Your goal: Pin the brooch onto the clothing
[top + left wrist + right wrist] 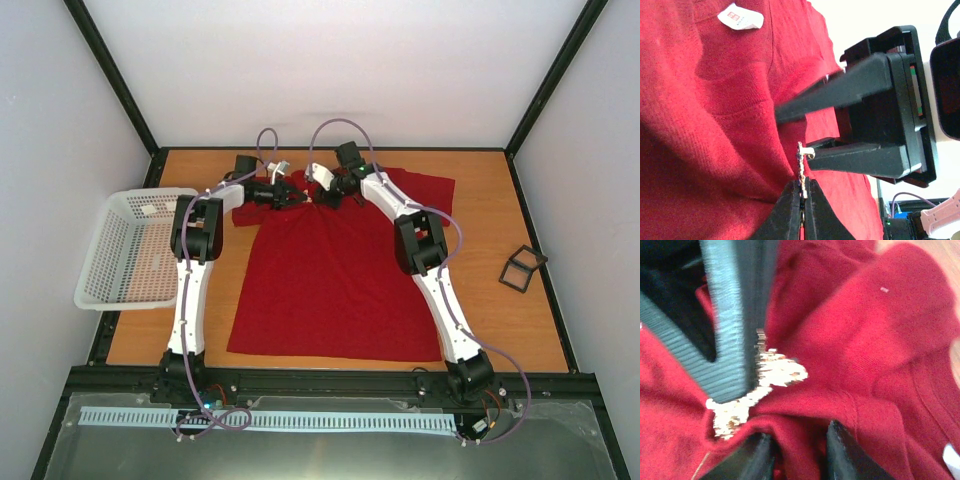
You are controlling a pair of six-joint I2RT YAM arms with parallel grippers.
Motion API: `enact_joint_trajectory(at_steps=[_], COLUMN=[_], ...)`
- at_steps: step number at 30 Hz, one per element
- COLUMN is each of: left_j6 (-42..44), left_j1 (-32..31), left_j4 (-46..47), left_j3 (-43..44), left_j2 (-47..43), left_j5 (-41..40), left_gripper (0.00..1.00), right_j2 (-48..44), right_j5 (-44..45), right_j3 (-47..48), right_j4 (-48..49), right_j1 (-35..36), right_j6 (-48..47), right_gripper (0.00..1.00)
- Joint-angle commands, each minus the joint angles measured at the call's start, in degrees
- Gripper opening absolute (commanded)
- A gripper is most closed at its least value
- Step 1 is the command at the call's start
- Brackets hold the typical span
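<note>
White basket (pixel 95 255), black square frame (pixel 513 283).

Both arms (pixel 188 300) white w/ black joints, purple cables (pixel 343 121); jaws black, maybe ribbed.

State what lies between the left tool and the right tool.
The brooch: in the left wrist view the shut left tool clamps its lower end, and its upper end sits by the lower finger of the right tool, over the red T-shirt.

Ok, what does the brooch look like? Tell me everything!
The brooch is small, sparkly and pale gold, metal by its look, but too blurred to tell its shape. The left pincer is shut on its edge, holding it against bunched cloth of the red T-shirt, near the collar.
</note>
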Motion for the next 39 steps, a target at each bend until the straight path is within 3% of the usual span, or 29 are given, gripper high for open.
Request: enact_joint_trajectory(at_steps=[1,9,12,16,29,36,39], left_j6=[2.4,8.0,8.3,8.4,4.2,3.5,4.0], left_j1=[-0.9,-0.8,-0.7,-0.5,-0.5,-0.3,-0.2], left_j4=[0.2,2.4,2.8,2.8,3.3,4.5,4.2], left_j3=[0.2,-0.9,-0.8,-0.5,-1.7,-1.5,-1.8], left_j2=[-1.8,-2.5,-2.6,-3.0,-3.8,-4.1,-4.1], left_j5=[1.2,-1.7,-0.4,0.8,7.2,7.1,6.5], left_gripper=[0.01,0.01,0.02,0.04,0.01,0.01,0.01], right_j2=[-2.7,-12.7,-13.7,-13.4,-9.6,-13.3,-16.1], right_j5=[2.1,0.3,-1.8,-2.4,-1.4,3.0,4.0], right_j3=[-1.0,-12.7,-17.8,-19.3,-15.8,-22.9,-28.0], right_j4=[2.7,2.6,3.8,5.2,6.5,12.7,17.2], right_j1=[-0.6,-2.3,-2.5,-2.6,-1.0,-0.9,-0.9], right_j6=[0.8,-1.6,-4.2,-4.6,-2.4,-1.9,-7.3], right_gripper=[0.36,0.51,0.61,0.67,0.7,0.71,0.71])
